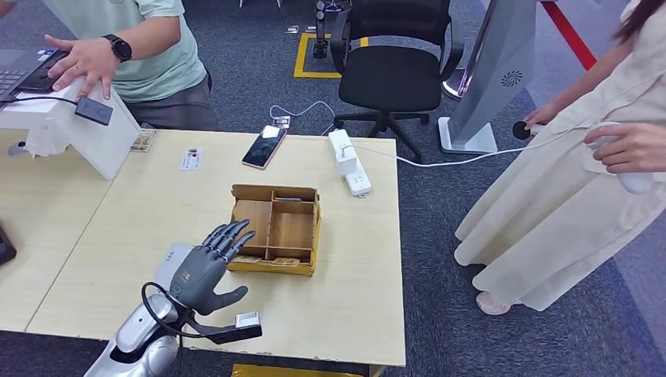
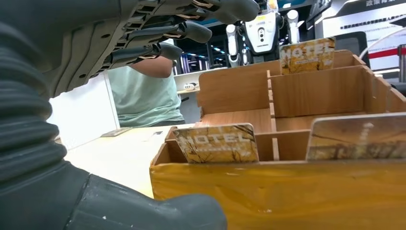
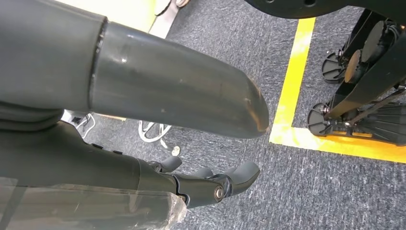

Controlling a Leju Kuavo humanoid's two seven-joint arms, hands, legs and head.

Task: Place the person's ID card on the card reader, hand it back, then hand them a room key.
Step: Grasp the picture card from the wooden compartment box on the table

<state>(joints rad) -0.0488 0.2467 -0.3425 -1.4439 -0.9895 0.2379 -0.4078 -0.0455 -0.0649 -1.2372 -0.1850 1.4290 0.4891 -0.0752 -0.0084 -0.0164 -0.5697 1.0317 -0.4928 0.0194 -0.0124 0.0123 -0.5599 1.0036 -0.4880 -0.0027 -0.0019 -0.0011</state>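
Pale wood table carries a wooden compartment box near its middle. The left hand lies just beside the box's near left corner, fingers spread and holding nothing, fingertips at the box edge. A small card lies flat towards the far edge, with a phone beside it and a white power strip further right. One person sits behind the table; another stands at its right.

From the left wrist, hotel key cards stand upright in the box's front slot.

From the right wrist, the right hand hangs over grey carpet, fingers loosely apart, empty.
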